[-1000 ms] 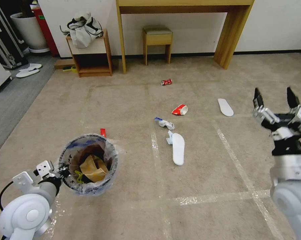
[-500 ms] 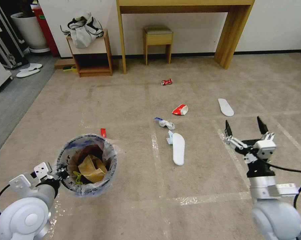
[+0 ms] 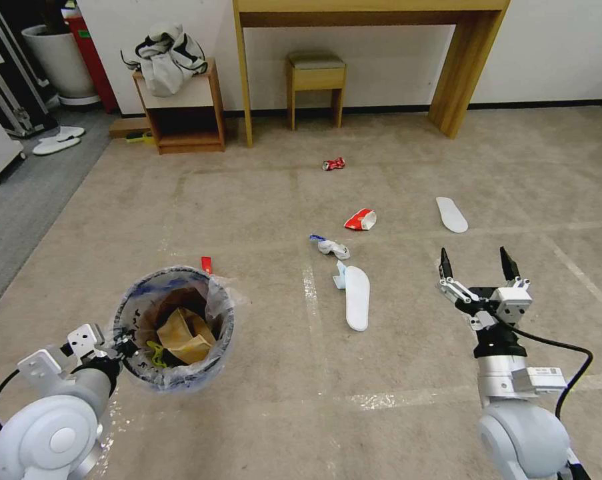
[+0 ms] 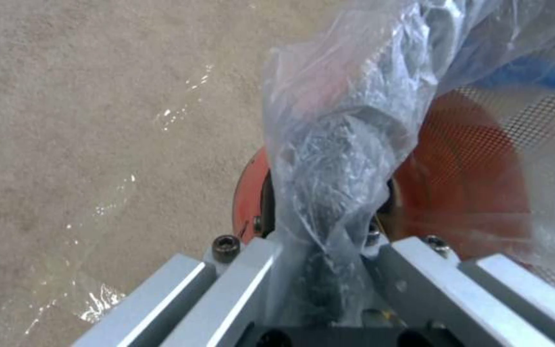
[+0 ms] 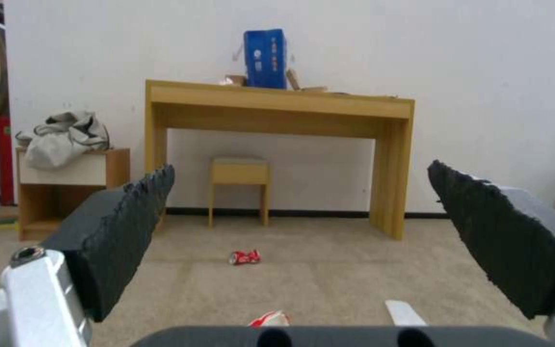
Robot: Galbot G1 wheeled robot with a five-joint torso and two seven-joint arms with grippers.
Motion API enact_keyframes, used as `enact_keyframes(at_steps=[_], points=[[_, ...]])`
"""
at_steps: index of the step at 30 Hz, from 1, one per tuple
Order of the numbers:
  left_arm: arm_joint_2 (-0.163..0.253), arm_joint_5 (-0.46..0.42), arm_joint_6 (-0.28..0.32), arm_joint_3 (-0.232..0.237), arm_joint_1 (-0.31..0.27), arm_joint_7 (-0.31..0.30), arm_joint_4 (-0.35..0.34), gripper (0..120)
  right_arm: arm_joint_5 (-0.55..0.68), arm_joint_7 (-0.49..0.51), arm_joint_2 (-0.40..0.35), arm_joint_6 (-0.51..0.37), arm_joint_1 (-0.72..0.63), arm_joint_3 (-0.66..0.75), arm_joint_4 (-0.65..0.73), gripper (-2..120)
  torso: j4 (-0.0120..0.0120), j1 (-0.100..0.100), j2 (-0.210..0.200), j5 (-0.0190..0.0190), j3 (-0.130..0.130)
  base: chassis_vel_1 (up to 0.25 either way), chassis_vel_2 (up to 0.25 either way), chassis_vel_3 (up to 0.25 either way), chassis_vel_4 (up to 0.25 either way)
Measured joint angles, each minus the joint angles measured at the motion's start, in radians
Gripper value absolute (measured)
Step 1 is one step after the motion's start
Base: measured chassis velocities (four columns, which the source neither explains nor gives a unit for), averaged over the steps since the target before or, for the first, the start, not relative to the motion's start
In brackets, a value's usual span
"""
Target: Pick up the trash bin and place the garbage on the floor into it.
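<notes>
The grey mesh trash bin [image 3: 174,327], lined with a crinkled clear bag, is at the lower left of the carpet floor [image 3: 407,373], with a tan carton [image 3: 184,330] inside. My left gripper [image 3: 117,347] is shut on its near rim. The left wrist view shows the gripper [image 4: 319,241] pinching the bag [image 4: 348,144] against the grey mesh wall [image 4: 477,183]. My right gripper [image 3: 477,263] hangs open and empty at the right, right of a white insole [image 3: 357,297]. Other garbage lies beyond: a crumpled scrap [image 3: 331,247], paper cup [image 3: 360,219], second insole [image 3: 451,214], crushed can [image 3: 333,164] and red wrapper [image 3: 207,265].
A wooden desk [image 3: 467,67] with a stool [image 3: 315,83] under it stands against the far wall. A low cabinet [image 3: 181,110] carrying a grey bag is to its left. A white planter [image 3: 57,60] and slippers [image 3: 57,141] sit on grey flooring at the far left.
My right arm has dropped from high at the right edge and swung inward, its gripper still open. The bin and left gripper stayed almost in place.
</notes>
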Motion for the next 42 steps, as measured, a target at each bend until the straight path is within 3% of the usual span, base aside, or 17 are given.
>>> enact_keyframes(at_steps=[10, 42], points=[[0.005, -0.001, 0.000, -0.007, 0.000, 0.000, 0.002, 0, 0.004, 0.000, -0.005, -0.006, 0.004, -0.001, -0.001, 100, 0.0000, 0.000, 0.000, 0.0000, 0.000, -0.066, 0.080, 0.077, -0.074], [0.000, 0.008, -0.006, -0.008, -0.002, 0.014, 0.016, 0, 0.006, 0.000, -0.024, -0.005, 0.027, -0.012, -0.025, 100, -0.0001, 0.000, 0.000, -0.0001, 0.000, -0.188, 0.183, 0.183, -0.183]])
